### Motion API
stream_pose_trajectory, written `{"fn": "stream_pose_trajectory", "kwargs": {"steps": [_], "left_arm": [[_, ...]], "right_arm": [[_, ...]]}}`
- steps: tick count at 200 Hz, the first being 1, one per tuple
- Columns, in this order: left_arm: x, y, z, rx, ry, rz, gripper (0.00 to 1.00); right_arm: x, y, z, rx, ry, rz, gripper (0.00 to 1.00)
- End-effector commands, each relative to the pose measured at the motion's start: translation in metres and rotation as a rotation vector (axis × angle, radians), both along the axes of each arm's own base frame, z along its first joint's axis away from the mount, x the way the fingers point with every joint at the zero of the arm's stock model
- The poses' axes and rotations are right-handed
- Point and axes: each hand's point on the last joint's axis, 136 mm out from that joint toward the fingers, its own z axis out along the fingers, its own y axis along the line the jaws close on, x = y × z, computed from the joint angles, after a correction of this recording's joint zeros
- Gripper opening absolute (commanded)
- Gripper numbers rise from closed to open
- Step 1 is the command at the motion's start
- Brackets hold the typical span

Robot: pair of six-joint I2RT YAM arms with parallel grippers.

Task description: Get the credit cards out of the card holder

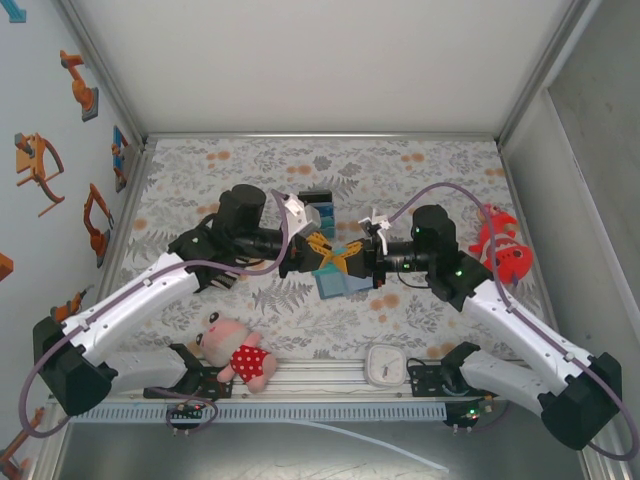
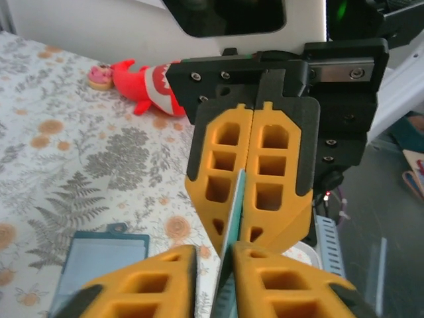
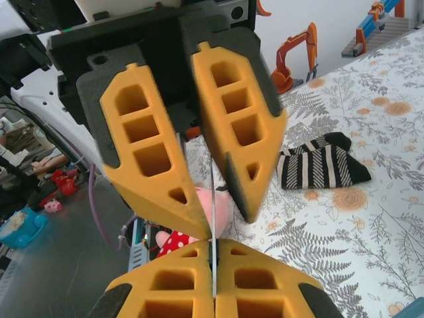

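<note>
My right end effector [image 3: 213, 253] is clamped fully together on a thin teal edge [image 2: 233, 215]. That edge runs straight out from its fingers and on between the fingers of my left end effector [image 2: 215, 257]. The left fingers stand a narrow way apart, one on each side of the edge. They have not bitten and merely straddle it. The two end effectors meet tip to tip above the middle of the desk [image 1: 440, 170].

In the top view a flat steel-blue shape, which I take for the card holder [image 1: 340, 283], lies on the desk, well below both sets of fingers, on the side nearer the arm bases. I judge the thin edge to be a separate thing, held in the air above the desk.

Just beyond the left end effector, apart from the holder, a dark flat rectangle and a paler blue one lie on the desk. I read these as credit cards [image 1: 318, 195] already out.

As I judge it, a card is light, stiff and slick. I would pinch it flat across its faces at the exposed end and draw it along the pocket. The holder is light and limp and folds at its spine, so it needs holding close to the pocket mouth or it will follow the card.
</note>
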Motion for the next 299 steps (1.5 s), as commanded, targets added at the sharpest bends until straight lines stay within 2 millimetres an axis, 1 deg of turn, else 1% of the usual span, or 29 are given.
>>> {"fn": "stream_pose_trajectory", "kwargs": {"steps": [1, 3, 27, 43, 57, 70, 79, 94, 106, 114, 128, 143, 148, 153, 164, 189, 192, 198, 208, 224, 235, 269, 299], "left_arm": [[-0.005, 0.004, -0.001, 0.024, -0.004, -0.05, 0.02], [-0.005, 0.004, -0.002, 0.026, -0.002, -0.052, 0.0], [-0.007, 0.006, -0.008, 0.057, -0.019, -0.079, 0.0], [-0.002, 0.009, -0.013, 0.074, -0.05, -0.059, 0.0], [0.005, 0.011, -0.016, 0.086, -0.095, -0.031, 0.0], [0.014, 0.014, -0.018, 0.09, -0.146, 0.001, 0.0], [0.022, 0.017, -0.019, 0.095, -0.181, 0.029, 0.0], [0.039, 0.022, -0.021, 0.101, -0.233, 0.069, 0.0], [0.056, 0.027, -0.025, 0.09, -0.259, 0.1, 0.0], [0.067, 0.028, -0.027, 0.075, -0.276, 0.11, 0.0], [0.085, 0.031, -0.034, 0.085, -0.312, 0.128, 0.0], [0.108, 0.034, -0.04, 0.102, -0.32, 0.146, 0.0], [0.115, 0.035, -0.043, 0.11, -0.316, 0.149, 0.0], [0.122, 0.036, -0.046, 0.122, -0.315, 0.149, 0.0], [0.137, 0.037, -0.055, 0.154, -0.31, 0.144, 0.0], [0.162, 0.033, -0.075, 0.222, -0.309, 0.098, 0.0], [0.164, 0.033, -0.077, 0.23, -0.309, 0.093, 0.0], [0.169, 0.032, -0.082, 0.246, -0.308, 0.082, 0.0], [0.178, 0.03, -0.091, 0.27, -0.304, 0.068, 0.0], [0.187, 0.026, -0.105, 0.304, -0.293, 0.037, 0.0], [0.193, 0.023, -0.115, 0.324, -0.279, 0.013, 0.0], [0.203, 0.015, -0.141, 0.351, -0.242, -0.033, 0.0], [0.205, 0.011, -0.153, 0.35, -0.218, -0.054, 0.0]], "right_arm": [[-0.004, 0.001, 0.019, 0.034, -0.062, 0.029, 0.0], [-0.004, 0.001, 0.019, 0.034, -0.062, 0.027, 0.0], [0.002, 0.0, 0.018, 0.023, -0.07, -0.012, 0.0], [0.009, -0.003, 0.017, 0.007, -0.082, -0.065, 0.0], [0.016, -0.007, 0.014, -0.017, -0.096, -0.124, 0.22], [0.026, -0.014, 0.01, -0.053, -0.109, -0.203, 0.36], [0.033, -0.02, 0.007, -0.076, -0.119, -0.259, 0.42], [0.049, -0.036, 0.0, -0.126, -0.142, -0.402, 0.52], [0.066, -0.054, -0.008, -0.18, -0.161, -0.543, 0.63], [0.075, -0.065, -0.013, -0.213, -0.166, -0.624, 0.67], [0.083, -0.078, -0.02, -0.268, -0.16, -0.704, 0.68], [0.087, -0.086, -0.027, -0.307, -0.145, -0.749, 0.7], [0.089, -0.089, -0.029, -0.317, -0.14, -0.766, 0.71], [0.091, -0.091, -0.032, -0.331, -0.131, -0.786, 0.77], [0.095, -0.098, -0.039, -0.361, -0.121, -0.826, 0.79], [0.102, -0.11, -0.048, -0.407, -0.106, -0.905, 0.82], [0.103, -0.112, -0.049, -0.41, -0.105, -0.913, 0.83], [0.104, -0.113, -0.049, -0.412, -0.103, -0.925, 0.9], [0.106, -0.116, -0.05, -0.418, -0.102, -0.945, 0.93], [0.109, -0.12, -0.05, -0.425, -0.1, -0.975, 0.93], [0.11, -0.121, -0.051, -0.431, -0.097, -0.984, 0.99], [0.112, -0.122, -0.055, -0.446, -0.077, -0.996, 0.99], [0.113, -0.121, -0.062, -0.451, -0.057, -0.997, 0.99]]}}
